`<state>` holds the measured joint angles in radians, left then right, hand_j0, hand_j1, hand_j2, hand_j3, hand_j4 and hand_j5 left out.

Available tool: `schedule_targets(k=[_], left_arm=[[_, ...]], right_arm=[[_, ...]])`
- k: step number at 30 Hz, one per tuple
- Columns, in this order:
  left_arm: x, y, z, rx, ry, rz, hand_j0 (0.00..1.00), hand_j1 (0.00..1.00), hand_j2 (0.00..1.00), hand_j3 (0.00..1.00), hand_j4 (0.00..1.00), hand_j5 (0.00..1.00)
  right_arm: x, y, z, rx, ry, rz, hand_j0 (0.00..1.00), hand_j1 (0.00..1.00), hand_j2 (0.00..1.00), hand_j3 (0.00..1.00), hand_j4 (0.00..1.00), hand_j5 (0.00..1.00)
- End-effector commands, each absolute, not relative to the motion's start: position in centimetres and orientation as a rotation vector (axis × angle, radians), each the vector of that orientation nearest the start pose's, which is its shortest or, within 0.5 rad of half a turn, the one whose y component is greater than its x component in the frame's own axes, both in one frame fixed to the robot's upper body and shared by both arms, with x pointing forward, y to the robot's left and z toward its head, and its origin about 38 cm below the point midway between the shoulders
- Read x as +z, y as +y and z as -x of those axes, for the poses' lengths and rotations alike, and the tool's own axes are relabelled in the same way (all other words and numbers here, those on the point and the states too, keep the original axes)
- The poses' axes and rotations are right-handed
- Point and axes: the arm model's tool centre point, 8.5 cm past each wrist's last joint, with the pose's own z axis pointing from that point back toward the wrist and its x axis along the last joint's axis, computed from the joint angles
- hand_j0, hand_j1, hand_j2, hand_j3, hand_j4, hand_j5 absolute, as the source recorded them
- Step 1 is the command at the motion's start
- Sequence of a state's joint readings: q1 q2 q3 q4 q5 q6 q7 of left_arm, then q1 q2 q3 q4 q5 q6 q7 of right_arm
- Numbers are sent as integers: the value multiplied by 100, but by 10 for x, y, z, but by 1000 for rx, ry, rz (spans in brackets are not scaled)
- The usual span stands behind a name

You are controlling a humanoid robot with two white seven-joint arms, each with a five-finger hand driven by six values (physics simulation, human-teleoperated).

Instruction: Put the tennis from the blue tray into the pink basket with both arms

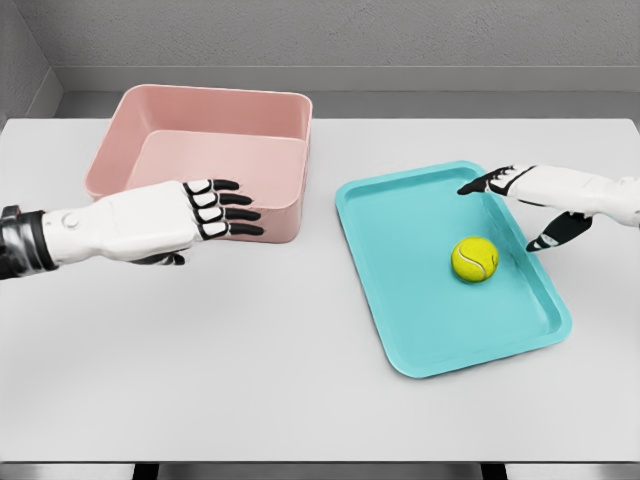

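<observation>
So the tennis ball (474, 259) is sitting inside the blue tray (400, 260), over toward the tray's right side, and nothing is touching it. The tray itself is lying flat on the right half of the white tabletop (250, 360), turned at a bit of an angle so its long sides are running from the far middle toward the near right corner.

The pink basket (200, 125) is standing on the far left part of the tabletop, open side up, with nothing showing inside. There's a clear gap between it and the tray.

The left robot hand (205, 212) is reaching in from the left edge and hovering in front of the basket's near wall, fingers (235, 213) stretched out flat and close together, holding nothing. I can't tell whether it's actually touching the wall or just overlapping it from this view.

The right robot hand (535, 200) is coming in from the right edge and hanging over the tray's far right corner, fingers spread loosely with the thumb pointing down toward the tray rim. It's holding nothing either, and it's sitting near the ball but apart from it.
</observation>
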<state>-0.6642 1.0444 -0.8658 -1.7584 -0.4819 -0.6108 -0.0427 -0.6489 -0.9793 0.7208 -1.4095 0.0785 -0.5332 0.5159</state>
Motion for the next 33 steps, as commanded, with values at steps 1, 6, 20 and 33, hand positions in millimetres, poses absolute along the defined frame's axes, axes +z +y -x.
schedule_targets(k=[1, 6, 20, 33], left_arm=[[253, 273, -368, 2596, 2245, 462, 100, 100, 100, 100, 100, 100], [289, 275, -370, 2098, 2666, 527, 100, 100, 100, 100, 100, 100], [264, 280, -368, 2716, 2305, 290, 100, 100, 100, 100, 100, 100], [202, 286, -354, 3088, 1626, 316, 100, 100, 100, 100, 100, 100]], right_arm=[[213, -355, -422, 1857, -1360, 236, 100, 100, 100, 100, 100, 100], [213, -351, -422, 1860, -1384, 237, 100, 100, 100, 100, 100, 100], [196, -346, -418, 1918, -1281, 184, 100, 100, 100, 100, 100, 100], [184, -323, -421, 1972, -1214, 116, 100, 100, 100, 100, 100, 100]])
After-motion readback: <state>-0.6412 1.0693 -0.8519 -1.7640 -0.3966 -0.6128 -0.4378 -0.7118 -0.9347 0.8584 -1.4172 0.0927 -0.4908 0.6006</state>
